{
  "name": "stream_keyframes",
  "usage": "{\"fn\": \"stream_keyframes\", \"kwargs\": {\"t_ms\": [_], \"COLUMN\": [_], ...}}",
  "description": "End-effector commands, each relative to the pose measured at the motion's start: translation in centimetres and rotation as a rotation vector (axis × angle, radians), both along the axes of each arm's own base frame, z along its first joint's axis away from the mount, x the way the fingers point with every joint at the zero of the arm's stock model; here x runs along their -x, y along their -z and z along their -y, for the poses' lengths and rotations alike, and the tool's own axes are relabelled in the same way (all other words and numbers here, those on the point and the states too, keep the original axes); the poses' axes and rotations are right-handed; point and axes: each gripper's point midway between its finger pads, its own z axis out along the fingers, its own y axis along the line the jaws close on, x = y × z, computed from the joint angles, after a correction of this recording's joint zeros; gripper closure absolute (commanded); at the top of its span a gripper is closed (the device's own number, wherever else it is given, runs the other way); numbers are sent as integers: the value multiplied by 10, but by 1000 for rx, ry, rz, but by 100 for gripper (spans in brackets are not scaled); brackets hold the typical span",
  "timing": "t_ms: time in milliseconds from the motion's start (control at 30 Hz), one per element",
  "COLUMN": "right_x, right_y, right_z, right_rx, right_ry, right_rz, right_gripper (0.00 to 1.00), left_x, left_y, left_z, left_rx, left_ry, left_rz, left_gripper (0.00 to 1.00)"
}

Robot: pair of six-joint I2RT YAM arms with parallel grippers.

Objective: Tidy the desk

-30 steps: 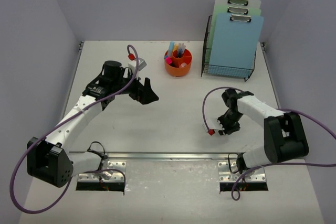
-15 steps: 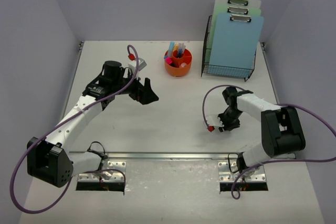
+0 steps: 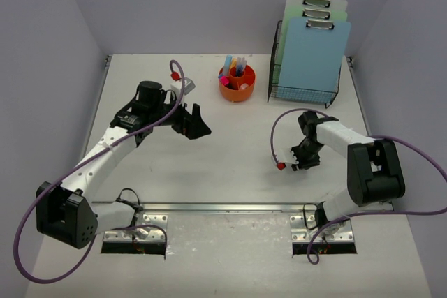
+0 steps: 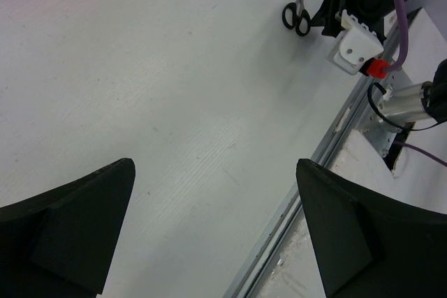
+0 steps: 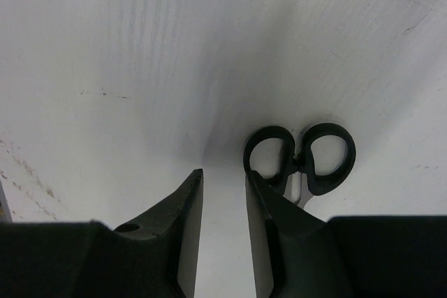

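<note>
The desk (image 3: 230, 151) is a white tabletop with a metal rail (image 3: 230, 207) along its front edge. My right gripper (image 3: 305, 162) points down at the desk's right side, jaws a narrow gap apart with nothing between them. In the right wrist view (image 5: 223, 172) black-handled scissors (image 5: 300, 158) lie flat just right of it, with the right fingertip (image 5: 260, 186) against the left handle loop. My left gripper (image 3: 201, 122) hovers wide open and empty over the left middle (image 4: 215, 165). The scissors also show in the left wrist view (image 4: 297, 13).
An orange pen holder (image 3: 237, 83) with markers stands at the back centre. A black wire rack (image 3: 304, 90) holding clipboards stands at the back right. Lavender walls enclose the desk.
My right gripper has shifted slightly straight back, close over the desk. The left arm has not moved.
</note>
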Motion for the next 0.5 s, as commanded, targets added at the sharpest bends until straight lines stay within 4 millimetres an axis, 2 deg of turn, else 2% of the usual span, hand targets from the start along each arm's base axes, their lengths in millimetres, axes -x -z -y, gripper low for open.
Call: {"fn": "stream_keyframes", "kwargs": {"t_ms": [0,267,467], "right_x": [-16,-24,-10], "right_y": [-7,-2,10], "right_z": [-4,-5,-6], "right_rx": [-18,-17,-17], "right_ry": [-12,-4,-8], "right_rz": [37,52,19], "right_gripper": [68,68,68], "left_x": [-5,-7,-8], "left_y": [1,3,4], "left_z": [-1,0,0], "left_rx": [14,16,10], "left_ry": [4,5,3], "left_rz": [11,5,5], "left_gripper": [0,0,0]}}
